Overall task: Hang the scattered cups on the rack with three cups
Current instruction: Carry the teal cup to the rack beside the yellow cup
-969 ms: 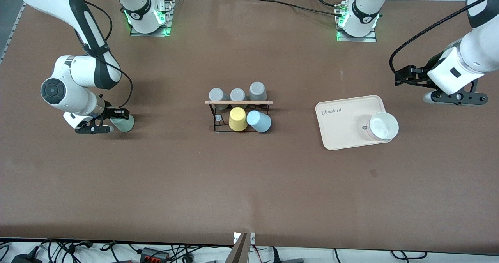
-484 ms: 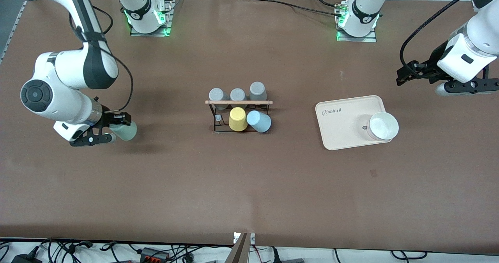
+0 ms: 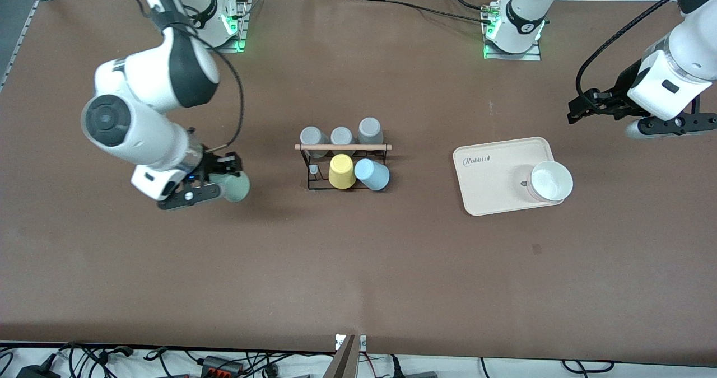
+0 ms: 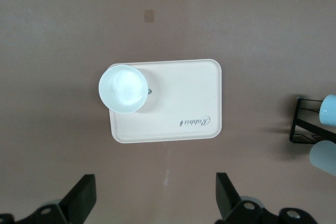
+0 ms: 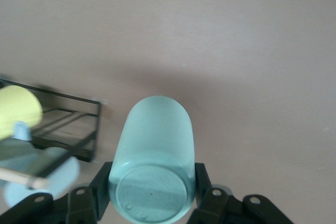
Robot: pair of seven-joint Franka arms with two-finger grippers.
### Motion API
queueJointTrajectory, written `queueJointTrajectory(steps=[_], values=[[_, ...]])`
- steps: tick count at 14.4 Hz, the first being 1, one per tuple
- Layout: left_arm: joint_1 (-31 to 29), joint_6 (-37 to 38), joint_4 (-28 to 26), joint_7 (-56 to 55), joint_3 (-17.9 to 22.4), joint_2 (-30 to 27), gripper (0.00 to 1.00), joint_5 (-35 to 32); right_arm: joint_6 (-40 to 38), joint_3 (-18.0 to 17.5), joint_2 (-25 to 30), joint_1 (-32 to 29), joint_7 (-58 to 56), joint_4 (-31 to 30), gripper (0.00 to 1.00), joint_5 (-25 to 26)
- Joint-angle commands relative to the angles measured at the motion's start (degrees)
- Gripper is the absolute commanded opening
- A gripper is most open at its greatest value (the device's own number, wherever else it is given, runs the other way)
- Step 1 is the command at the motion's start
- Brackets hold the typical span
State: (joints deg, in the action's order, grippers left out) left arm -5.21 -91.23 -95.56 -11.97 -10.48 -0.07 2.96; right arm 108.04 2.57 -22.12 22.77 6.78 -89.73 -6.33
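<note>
My right gripper is shut on the pale sage-green cup and holds it above the table, between the right arm's end and the rack. In the right wrist view the cup lies base toward the camera between the fingers. The black wire rack has a wooden rod across its top. The light blue cup and a yellow cup hang on its side nearer the camera. My left gripper is open and empty, waiting over the table at the left arm's end.
Three grey cups sit on the rack's side farther from the camera. A cream tray marked "Rabbit" with a white bowl lies toward the left arm's end; it also shows in the left wrist view.
My right gripper has lifted the sage-green cup and carried it toward the rack. The left arm rose slightly, then held still.
</note>
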Motion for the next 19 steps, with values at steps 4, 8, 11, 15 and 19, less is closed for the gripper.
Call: queueJointTrajectory(steps=[4, 8, 11, 15, 19], values=[[0.03, 0.09, -0.86, -0.51, -0.59, -1.25, 1.0, -0.67, -0.73, 0.51, -2.3, 8.69, 19.21, 4.29, 0.24, -0.53], [-0.15, 0.08, -0.33, 0.28, -0.5, -1.51, 1.0, -1.55, -0.38, 0.51, -5.64, 11.51, 25.82, 7.9, 0.24, -0.97], [-0.32, 2.37, -0.42, 1.15, 0.28, -1.69, 1.0, -1.55, 0.68, 0.51, -7.32, 12.48, 26.27, 8.34, 0.24, -1.14], [-0.32, 2.55, -0.07, 2.73, -0.15, -1.69, 1.0, -4.44, 1.29, 0.51, -8.9, 13.18, 26.1, 8.43, 0.24, -1.32], [-0.32, 2.46, -0.07, 3.35, -0.24, -1.6, 1.0, -4.28, 4.54, 0.51, -10.48, 13.88, 26.18, 8.43, 0.24, -5.35]])
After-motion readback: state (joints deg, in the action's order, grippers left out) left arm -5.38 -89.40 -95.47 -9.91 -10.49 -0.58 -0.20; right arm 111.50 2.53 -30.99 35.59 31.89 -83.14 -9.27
